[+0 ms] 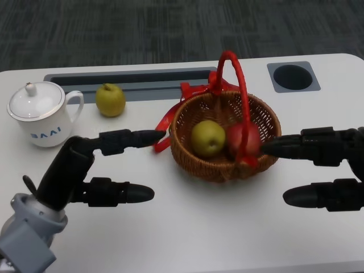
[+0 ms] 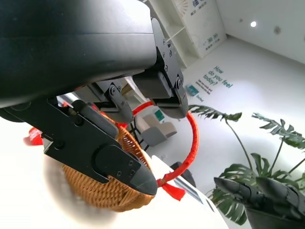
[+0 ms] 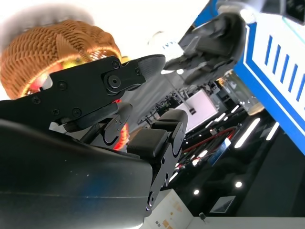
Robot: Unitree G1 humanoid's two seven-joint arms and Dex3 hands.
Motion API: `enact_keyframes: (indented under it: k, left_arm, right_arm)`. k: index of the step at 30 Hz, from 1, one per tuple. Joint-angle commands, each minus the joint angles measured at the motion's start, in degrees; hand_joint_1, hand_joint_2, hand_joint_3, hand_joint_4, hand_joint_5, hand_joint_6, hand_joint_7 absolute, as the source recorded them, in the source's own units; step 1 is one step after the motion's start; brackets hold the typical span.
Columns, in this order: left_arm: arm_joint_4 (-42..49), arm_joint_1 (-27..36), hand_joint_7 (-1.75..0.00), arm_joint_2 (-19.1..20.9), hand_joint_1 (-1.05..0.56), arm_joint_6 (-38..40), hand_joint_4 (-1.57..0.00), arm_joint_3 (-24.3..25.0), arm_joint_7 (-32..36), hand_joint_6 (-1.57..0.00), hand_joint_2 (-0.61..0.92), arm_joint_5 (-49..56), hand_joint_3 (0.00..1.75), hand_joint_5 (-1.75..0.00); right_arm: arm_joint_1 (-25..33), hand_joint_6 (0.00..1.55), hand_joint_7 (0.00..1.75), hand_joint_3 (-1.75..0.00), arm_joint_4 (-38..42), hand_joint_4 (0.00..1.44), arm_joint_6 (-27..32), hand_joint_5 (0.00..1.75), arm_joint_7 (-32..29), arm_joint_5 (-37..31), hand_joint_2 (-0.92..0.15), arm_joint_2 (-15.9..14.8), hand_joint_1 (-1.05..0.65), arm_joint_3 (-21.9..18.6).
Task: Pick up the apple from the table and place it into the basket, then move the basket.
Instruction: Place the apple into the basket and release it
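So, head view: left hand [image 1: 99,165] and right hand [image 1: 321,168] spread, holding nothing, flanking basket [image 1: 224,165]; green apple [image 1: 207,138] inside. Left wrist: fingers [image 2: 100,157] just beside the wicker. Right wrist: same, basket [image 3: 43,47] near fingertips.

Even, soft overhead light (faint shadows); wrist views overexposed, basket [image 3: 50,50] edges blurred, perhaps by glare.

Head camera looks down on the table; 2 wrist cameras peer close past their own fingers (tilted), all sharing the basket [image 1: 224,136] [image 2: 112,191] [image 3: 52,45].
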Motion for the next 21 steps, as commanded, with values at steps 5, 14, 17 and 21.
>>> enact_keyframes:
  k: [5,14,17,21]
  left_arm:
    - [-4.2,4.3,-0.07,2.4,-0.39,2.7,-1.03,2.1,-7.8,-0.96,0.65,-6.9,0.00,-0.11]
    - [-6.7,7.6,-0.05,3.7,-0.36,4.9,-1.10,5.4,-11.4,-1.02,0.66,-7.5,0.00,-0.08]
    - [-6.7,7.9,-0.05,3.4,-0.38,4.8,-1.10,6.2,-11.9,-1.03,0.66,-7.4,0.00,-0.07]
    - [-6.3,8.1,-0.04,3.0,-0.38,3.8,-1.11,6.7,-12.1,-1.04,0.66,-6.9,0.00,-0.07]
  right_arm:
    - [-6.6,0.78,0.00,0.00,9.3,0.86,-1.6,0.00,-0.8,-2.7,-0.83,-1.2,-0.50,-0.2]
    - [-15.5,0.72,0.00,-0.01,24.7,0.81,-4.6,0.00,-2.5,-9.9,-0.86,-2.8,-0.52,1.2]
    - [-18.0,0.71,0.00,-0.01,28.8,0.80,-5.8,0.00,-3.7,-12.2,-0.86,-3.4,-0.54,1.9]
    - [-21.5,0.71,0.00,0.00,34.1,0.80,-5.9,0.00,-6.2,-15.9,-0.87,-3.7,-0.56,3.5]
